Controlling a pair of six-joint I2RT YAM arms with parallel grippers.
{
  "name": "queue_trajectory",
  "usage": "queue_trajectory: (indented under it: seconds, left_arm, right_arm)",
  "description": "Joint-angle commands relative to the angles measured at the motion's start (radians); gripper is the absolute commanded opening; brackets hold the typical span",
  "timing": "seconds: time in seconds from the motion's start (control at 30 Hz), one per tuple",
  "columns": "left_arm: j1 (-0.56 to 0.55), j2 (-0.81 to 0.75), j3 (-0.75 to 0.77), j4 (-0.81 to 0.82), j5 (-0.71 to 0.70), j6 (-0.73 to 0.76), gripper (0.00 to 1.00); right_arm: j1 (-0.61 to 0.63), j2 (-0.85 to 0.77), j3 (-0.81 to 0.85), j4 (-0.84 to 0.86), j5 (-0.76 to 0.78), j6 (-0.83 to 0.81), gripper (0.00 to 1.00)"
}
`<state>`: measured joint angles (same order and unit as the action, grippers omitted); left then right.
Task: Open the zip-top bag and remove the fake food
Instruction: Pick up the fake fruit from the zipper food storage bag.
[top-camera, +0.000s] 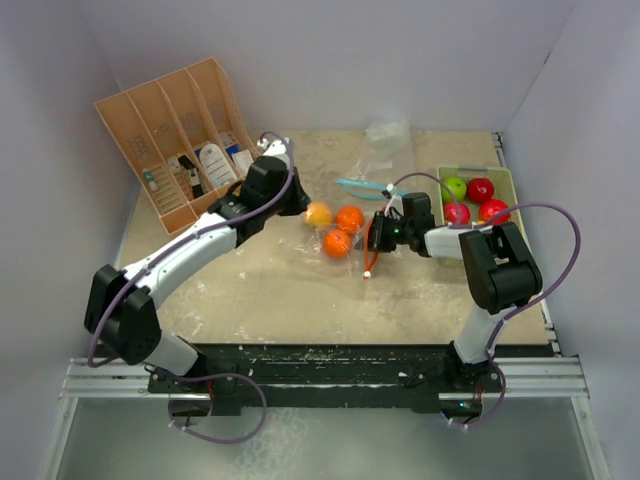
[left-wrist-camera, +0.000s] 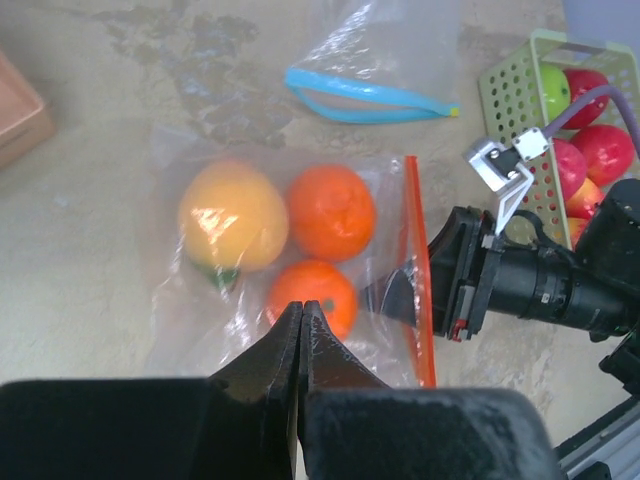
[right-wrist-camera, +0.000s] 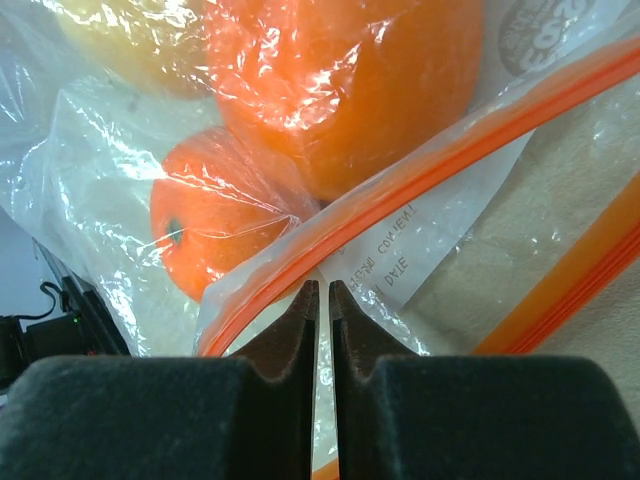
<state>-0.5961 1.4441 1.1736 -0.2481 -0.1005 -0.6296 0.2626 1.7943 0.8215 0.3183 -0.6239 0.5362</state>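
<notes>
Top view: zip-top bag (top-camera: 333, 228) lies mid-table between the arms, three pieces of fake food (top-camera: 349, 218) inside it; more fruit sits in the green tray (top-camera: 476, 170) at right. Left wrist: left gripper (left-wrist-camera: 300, 318), fingers pressed together over the film by the lower orange; whether film is nipped, cannot tell. Right wrist: right gripper (right-wrist-camera: 322, 290) clamped on the bag's lip just under the orange zip strip (right-wrist-camera: 450, 160), the mouth partly parted. Step in hand, as I read it: opening the seal. The next move calls for drawing the lips apart with the bag anchored.

Glossy plastic fruits (left-wrist-camera: 330, 212) inside a crinkly clear-film bag (left-wrist-camera: 190, 320)
</notes>
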Motion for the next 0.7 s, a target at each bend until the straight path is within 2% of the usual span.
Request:
queue_trajectory:
  seconds: [0.0,0.1,0.2,0.47,0.67]
  left_arm:
    - [-0.012,0.156,0.146,0.110,0.144,0.068,0.00]
    - [-0.039,0.278,0.212,0.109,0.205,0.086,0.00]
    - [-0.057,0.352,0.208,0.106,0.221,0.096,0.00]
    - [-0.061,0.353,0.018,0.175,0.228,0.053,0.00]
    - [-0.062,0.413,0.014,0.165,0.205,0.055,0.00]
  right_arm:
    - [-0.003,-0.018,0.016,0.028,-0.033,-0.001,0.10]
    - [-0.003,-0.025,0.003,0.040,-0.042,0.011,0.10]
    - [-0.003,-0.037,-0.002,0.034,-0.042,0.012,0.10]
    - [-0.006,-0.045,-0.007,0.027,-0.038,0.009,0.10]
    - [-0.006,-0.037,-0.011,0.043,-0.044,0.022,0.11]
